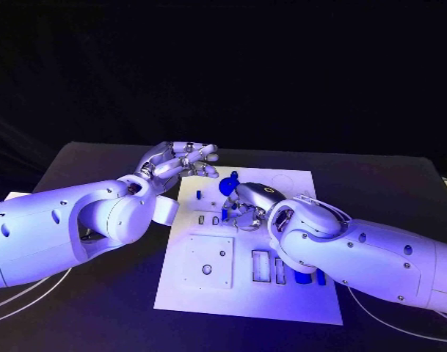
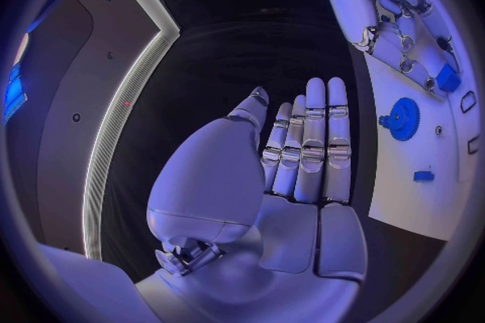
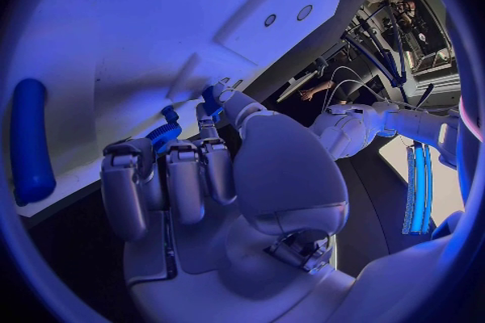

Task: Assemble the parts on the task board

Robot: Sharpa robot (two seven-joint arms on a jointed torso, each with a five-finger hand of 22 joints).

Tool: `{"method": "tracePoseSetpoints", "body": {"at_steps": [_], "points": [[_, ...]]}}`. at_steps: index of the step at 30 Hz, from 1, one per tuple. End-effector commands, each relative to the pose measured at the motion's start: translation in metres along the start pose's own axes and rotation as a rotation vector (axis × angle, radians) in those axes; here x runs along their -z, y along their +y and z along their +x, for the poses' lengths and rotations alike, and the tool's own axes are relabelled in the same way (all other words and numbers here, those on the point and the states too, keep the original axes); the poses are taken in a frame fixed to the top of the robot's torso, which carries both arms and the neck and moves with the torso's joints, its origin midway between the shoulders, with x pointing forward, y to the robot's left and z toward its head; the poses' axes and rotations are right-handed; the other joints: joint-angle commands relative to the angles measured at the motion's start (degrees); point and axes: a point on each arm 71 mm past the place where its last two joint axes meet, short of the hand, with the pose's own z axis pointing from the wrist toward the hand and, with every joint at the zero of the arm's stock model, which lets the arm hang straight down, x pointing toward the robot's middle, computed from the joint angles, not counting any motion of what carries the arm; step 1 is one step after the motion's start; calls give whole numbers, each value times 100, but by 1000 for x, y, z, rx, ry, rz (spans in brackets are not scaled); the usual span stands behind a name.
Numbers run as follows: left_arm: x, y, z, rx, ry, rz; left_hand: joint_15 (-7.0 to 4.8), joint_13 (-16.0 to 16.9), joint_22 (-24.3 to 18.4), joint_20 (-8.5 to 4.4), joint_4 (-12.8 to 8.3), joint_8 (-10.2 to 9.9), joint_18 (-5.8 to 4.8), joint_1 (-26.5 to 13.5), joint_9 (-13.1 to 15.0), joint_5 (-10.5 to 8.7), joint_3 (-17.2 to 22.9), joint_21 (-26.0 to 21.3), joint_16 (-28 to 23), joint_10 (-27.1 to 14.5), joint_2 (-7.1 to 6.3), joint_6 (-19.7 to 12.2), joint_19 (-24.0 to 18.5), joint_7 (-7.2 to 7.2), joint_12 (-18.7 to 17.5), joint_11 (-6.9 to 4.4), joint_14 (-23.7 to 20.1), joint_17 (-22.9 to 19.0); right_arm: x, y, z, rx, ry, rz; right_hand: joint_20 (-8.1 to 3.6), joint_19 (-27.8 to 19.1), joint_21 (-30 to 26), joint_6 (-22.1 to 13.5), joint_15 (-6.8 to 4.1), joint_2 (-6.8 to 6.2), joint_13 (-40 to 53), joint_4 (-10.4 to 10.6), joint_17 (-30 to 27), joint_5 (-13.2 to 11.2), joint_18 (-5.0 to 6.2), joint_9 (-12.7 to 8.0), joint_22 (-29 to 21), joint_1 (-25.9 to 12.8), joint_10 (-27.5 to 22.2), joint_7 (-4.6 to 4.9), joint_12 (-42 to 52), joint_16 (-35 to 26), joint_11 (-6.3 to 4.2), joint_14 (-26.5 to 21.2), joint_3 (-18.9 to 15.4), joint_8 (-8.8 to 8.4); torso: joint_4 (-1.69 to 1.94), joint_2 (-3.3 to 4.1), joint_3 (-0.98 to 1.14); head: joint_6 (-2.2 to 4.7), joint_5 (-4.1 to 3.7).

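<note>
The white task board point(image 1: 287, 301) lies in the middle of the black table. My right hand point(image 1: 246, 209) is raised over the board's middle and pinches a small blue part point(image 2: 448, 81) at its fingertips point(image 3: 210, 97), clear of the board point(image 3: 152, 16). A blue gear point(image 1: 230, 183) sits on the board just beyond that hand, also seen as the gear point(image 2: 404, 117). A small blue piece point(image 1: 198, 193) lies near the board's left edge. My left hand point(image 1: 181, 161) hovers above the board's far left corner, fingers close together, holding nothing.
A raised white square block point(image 1: 208, 260) and several rectangular slots point(image 1: 260, 264) take up the board's near half. Blue parts point(image 1: 302, 277) stand by my right forearm. A blue rod point(image 3: 31, 141) lies on the board. Black table point(image 1: 107, 308) surrounds the board.
</note>
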Motion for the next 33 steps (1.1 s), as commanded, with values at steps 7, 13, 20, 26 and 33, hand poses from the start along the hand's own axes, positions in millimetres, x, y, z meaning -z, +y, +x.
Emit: {"method": "tracePoseSetpoints", "body": {"at_steps": [7, 13, 20, 26, 33], "points": [[0, -1, 3, 12, 24, 7, 17, 6, 9, -2, -26, -24, 55, 60, -5, -11, 8, 23, -16, 19, -8, -5, -38, 50, -14, 31, -41, 5, 1, 3, 5, 35, 31, -18, 26, 581, 1, 29, 32, -6, 1152, 32, 1202, -17, -73, 3, 1478, -76, 333, 4, -25, -16, 37, 522, -28, 3, -3, -3, -2, -31, 19], [0, -1, 3, 12, 24, 7, 17, 6, 9, -2, -26, -24, 55, 60, -5, -11, 8, 23, -16, 19, -8, -5, -38, 50, -14, 31, -41, 5, 2, 2, 7, 38, 47, -21, 28, 579, 0, 0, 36, -41, 1143, 48, 1201, -49, -72, -1, 1476, -109, 325, 13, -40, -17, 44, 522, -59, -5, 0, 2, -5, -44, 14], [0, -1, 3, 13, 25, 6, 17, 6, 9, -2, -26, -24, 55, 60, -5, -11, 8, 23, -16, 19, -8, -5, -38, 50, -14, 31, -41, 5, 2, 2, 8, 39, 53, -21, 29, 578, -1, -23, 40, -65, 1136, 51, 1198, -59, -71, -6, 1473, -120, 318, 19, -53, -18, 49, 521, -77, -10, -1, 0, 1, -56, 24], [0, -1, 3, 13, 25, 6, 17, 6, 9, -2, -26, -24, 55, 60, -5, -11, 8, 23, -16, 19, -8, -5, -38, 50, -14, 31, -41, 5, 2, 2, 9, 43, 53, -20, 38, 568, -6, -92, 53, -120, 1119, 68, 1189, -44, -68, -19, 1460, -156, 301, 41, -84, -23, 68, 519, -129, -16, -3, -2, -4, -56, 25], [0, -1, 3, 15, 30, 3, 18, 6, 11, -2, -35, -30, 54, 66, -4, -8, 21, 25, -26, 21, 1, -3, -42, 50, -23, 31, -42, 18, 2, 1, 9, 43, 46, -19, 63, 543, -21, -250, 86, -190, 1064, 99, 1174, -64, -59, -51, 1426, -199, 250, 91, -179, -31, 110, 515, -221, -23, -5, -2, -4, -62, 34]]}}
